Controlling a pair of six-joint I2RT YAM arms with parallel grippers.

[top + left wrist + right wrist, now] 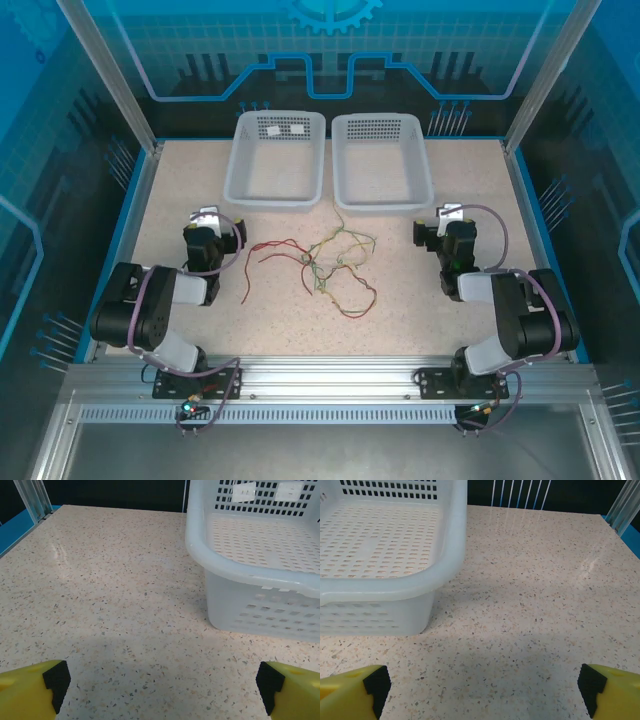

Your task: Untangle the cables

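Left claw (pixel 207 220) wide, empty, over speckled tabletop (pixel 175 185); white basket (pixel 243 178) just ahead-right of it. Tangled red and yellow-green cables (pixel 320 265) lie between both claws, touching neither. Right claw (pixel 449 216) wide, empty; second white basket (pixel 424 185) ahead-left.

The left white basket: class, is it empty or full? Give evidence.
Empty. The left white basket has a bare perforated floor in both views of it; the cables lie tangled on the table outside it.
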